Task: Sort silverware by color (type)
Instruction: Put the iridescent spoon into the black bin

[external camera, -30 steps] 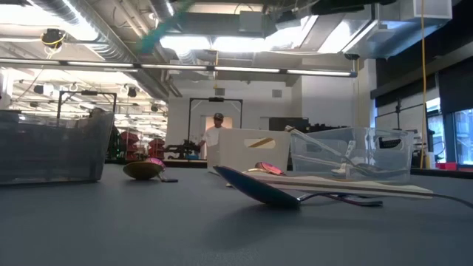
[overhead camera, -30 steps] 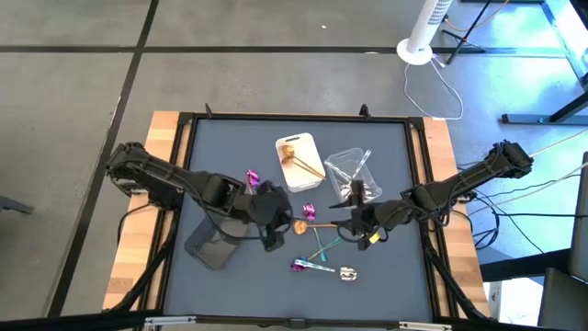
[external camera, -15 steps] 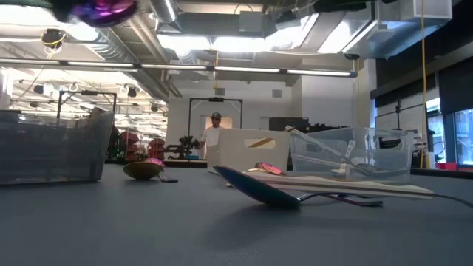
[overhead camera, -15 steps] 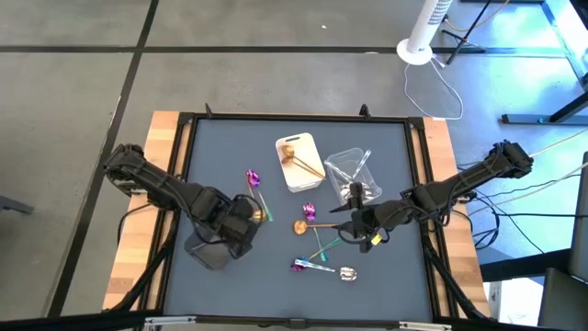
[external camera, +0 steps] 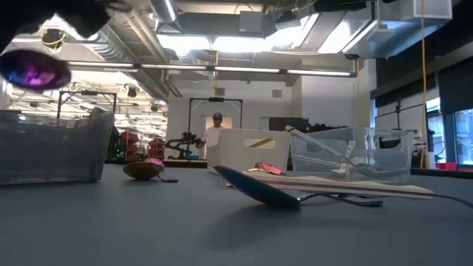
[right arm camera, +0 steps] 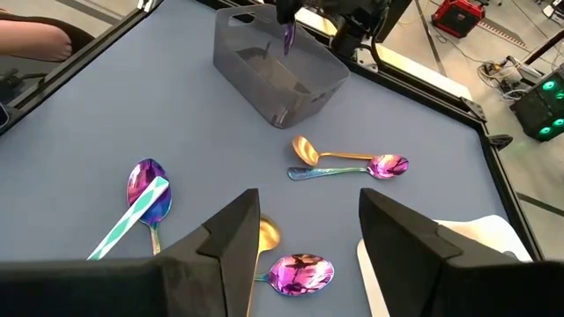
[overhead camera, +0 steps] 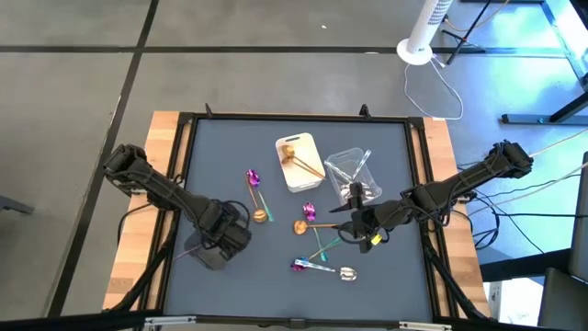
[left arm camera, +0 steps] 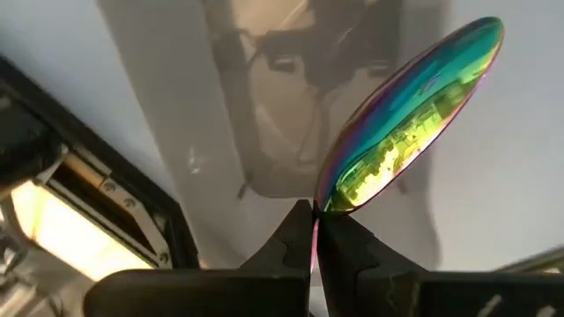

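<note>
While my left gripper (left arm camera: pixel 313 231) pinches its thin handle, the iridescent purple-teal metal spoon (left arm camera: pixel 407 116) hangs over the dark grey translucent plastic tray (overhead camera: pixel 209 248) near the table's left front. Its oval bowl is mirror-smooth, shading from violet at the rim through teal to yellow-green, and the fingers are closed tight on the stem just below it. From my right wrist the same spoon shows as a small purple sliver above the tray's open top. My right gripper (right arm camera: pixel 307 231) waits with its jaws apart and nothing between them, above the middle of the matte blue-grey table (overhead camera: pixel 377 276). There lie more glossy pieces: a gold spoon (right arm camera: pixel 328 155) touching an iridescent one (right arm camera: pixel 361 167), and an iridescent spoon (right arm camera: pixel 146 187) beside a flat teal handle (right arm camera: pixel 130 218).
</note>
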`<action>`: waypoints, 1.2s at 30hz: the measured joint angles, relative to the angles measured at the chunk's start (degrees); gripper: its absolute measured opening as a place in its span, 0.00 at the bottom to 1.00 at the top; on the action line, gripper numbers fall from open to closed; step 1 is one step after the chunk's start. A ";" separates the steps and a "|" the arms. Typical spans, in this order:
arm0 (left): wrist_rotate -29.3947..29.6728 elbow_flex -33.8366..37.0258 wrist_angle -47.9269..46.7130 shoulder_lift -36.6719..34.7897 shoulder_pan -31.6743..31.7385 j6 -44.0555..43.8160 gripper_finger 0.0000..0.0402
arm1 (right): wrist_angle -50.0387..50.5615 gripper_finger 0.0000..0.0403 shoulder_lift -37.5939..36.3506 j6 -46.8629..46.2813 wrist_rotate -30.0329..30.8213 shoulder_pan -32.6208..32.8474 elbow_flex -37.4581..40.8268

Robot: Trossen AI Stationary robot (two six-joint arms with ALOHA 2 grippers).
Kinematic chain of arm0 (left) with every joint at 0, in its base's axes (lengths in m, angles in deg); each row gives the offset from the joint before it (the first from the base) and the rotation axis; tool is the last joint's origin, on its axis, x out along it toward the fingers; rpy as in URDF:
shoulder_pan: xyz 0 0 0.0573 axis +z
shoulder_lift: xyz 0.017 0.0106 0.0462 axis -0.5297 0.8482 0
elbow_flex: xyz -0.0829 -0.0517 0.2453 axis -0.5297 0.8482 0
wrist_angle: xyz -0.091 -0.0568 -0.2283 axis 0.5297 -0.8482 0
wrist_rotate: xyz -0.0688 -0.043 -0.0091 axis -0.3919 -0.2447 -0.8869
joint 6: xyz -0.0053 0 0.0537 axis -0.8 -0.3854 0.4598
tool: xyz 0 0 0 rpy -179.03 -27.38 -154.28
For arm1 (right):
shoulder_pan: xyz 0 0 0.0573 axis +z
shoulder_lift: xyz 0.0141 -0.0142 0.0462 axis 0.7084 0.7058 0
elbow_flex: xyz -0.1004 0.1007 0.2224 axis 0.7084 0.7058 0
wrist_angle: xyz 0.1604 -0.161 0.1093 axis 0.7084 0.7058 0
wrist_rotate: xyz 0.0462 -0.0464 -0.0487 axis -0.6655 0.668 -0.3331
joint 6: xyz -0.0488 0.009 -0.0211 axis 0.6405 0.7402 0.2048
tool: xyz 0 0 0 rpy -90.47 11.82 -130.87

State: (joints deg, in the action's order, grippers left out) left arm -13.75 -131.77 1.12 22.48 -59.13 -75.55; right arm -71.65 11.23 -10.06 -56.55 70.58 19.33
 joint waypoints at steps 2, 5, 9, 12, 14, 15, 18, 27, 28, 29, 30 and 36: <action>-0.78 1.98 1.24 0.00 0.54 -0.18 0.00 | 0.00 0.46 0.00 0.00 0.00 0.00 0.00; -1.14 3.73 2.12 0.01 2.05 -0.14 0.00 | -0.02 0.46 0.00 0.02 0.00 0.00 0.00; -1.54 5.51 4.00 0.02 5.08 0.65 0.00 | -0.02 0.46 0.00 0.02 0.00 0.00 0.00; -2.81 6.52 3.91 0.00 7.61 3.07 0.01 | -0.02 0.46 0.00 0.02 0.00 0.00 0.00; -3.29 6.96 3.86 0.02 9.23 4.34 0.03 | -0.01 0.46 0.00 0.02 0.00 0.00 0.00; -3.34 6.97 3.86 0.00 9.87 4.54 0.04 | 0.00 0.46 0.00 0.02 0.00 0.00 0.00; -3.21 6.99 3.91 0.00 11.33 4.59 0.06 | 0.00 0.46 0.00 0.02 0.00 0.00 0.00; -3.09 6.99 4.10 0.00 12.64 7.58 0.15 | 0.02 0.46 0.00 0.02 0.00 0.00 0.00; -3.11 6.99 4.10 0.00 12.64 7.58 0.17 | 0.02 0.46 0.00 0.03 0.00 0.00 0.00; -3.12 6.99 4.13 0.00 12.62 7.60 0.18 | 0.02 0.46 0.02 0.02 0.00 0.00 0.00; -3.09 6.99 4.24 0.00 12.62 7.61 0.20 | 0.02 0.46 0.02 0.04 0.00 0.00 0.00; -3.09 6.99 4.28 0.00 12.62 7.65 0.28 | 0.04 0.46 0.02 0.03 0.00 0.00 0.00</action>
State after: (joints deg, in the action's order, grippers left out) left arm -16.85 -124.79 5.40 22.48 -46.51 -67.90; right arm -71.61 11.26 -10.03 -56.55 70.58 19.33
